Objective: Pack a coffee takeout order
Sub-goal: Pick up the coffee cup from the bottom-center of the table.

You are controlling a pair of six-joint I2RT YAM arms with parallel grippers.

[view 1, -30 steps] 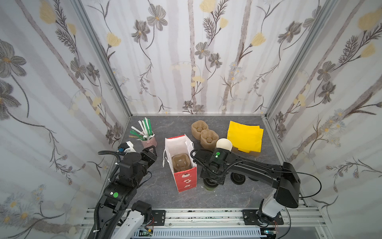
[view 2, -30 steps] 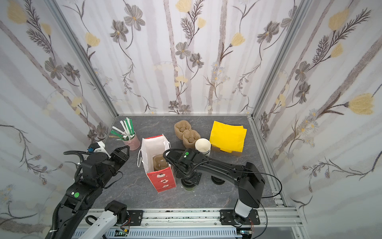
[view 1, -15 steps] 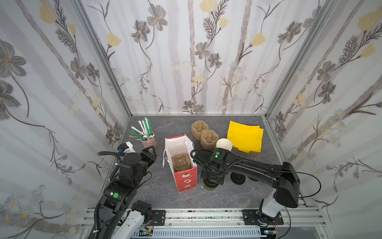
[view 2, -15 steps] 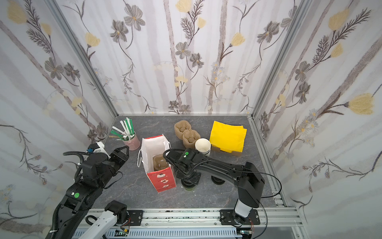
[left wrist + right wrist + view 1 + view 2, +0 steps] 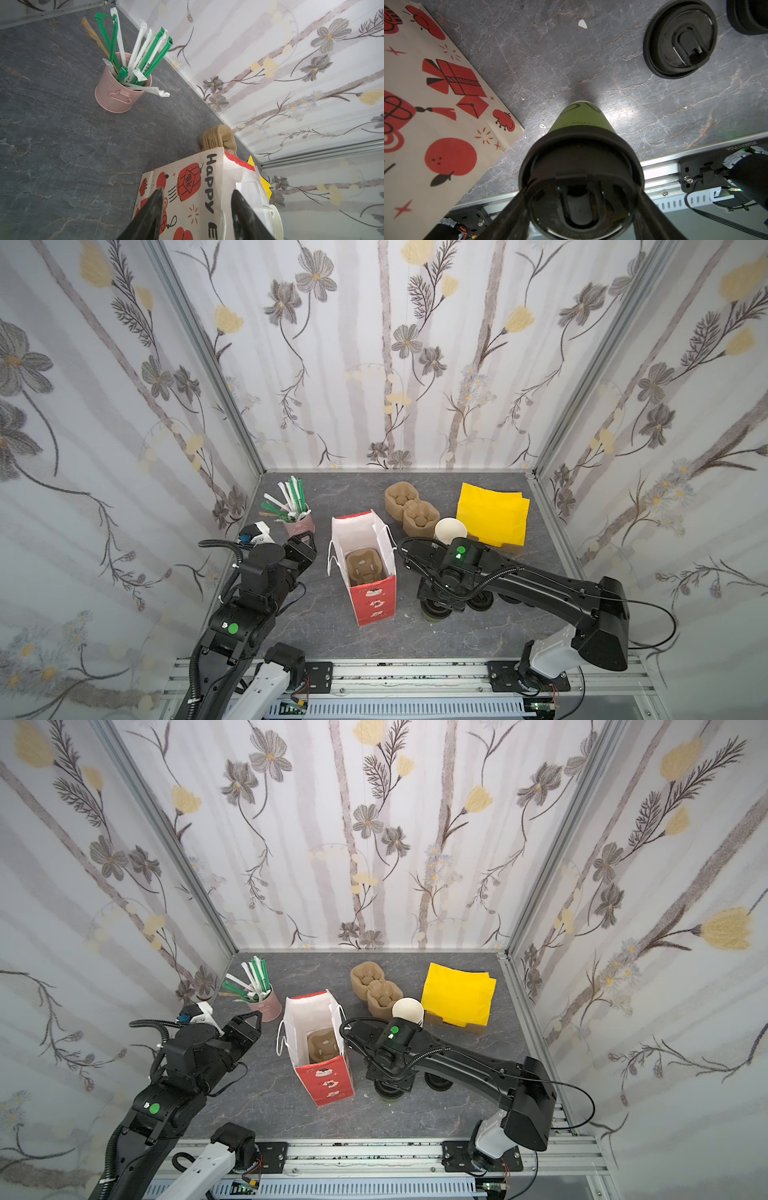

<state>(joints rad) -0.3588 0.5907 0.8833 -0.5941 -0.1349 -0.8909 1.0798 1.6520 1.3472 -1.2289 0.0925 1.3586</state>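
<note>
Right end effector (image 5: pixel 583 188) straddles the lidded cup (image 5: pixel 581 118) on the bench (image 5: pixel 633 83), right of the bag (image 5: pixel 436 104); cannot tell if clenched. Left end effector (image 5: pixel 197 191) released, empty.

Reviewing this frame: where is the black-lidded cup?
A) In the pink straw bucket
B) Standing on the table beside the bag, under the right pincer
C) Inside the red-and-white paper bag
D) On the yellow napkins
B: the lidded cup stands on the table next to the paper bag, with the right pincer straddling it; inside the bag only a pulp carrier shows.
</note>
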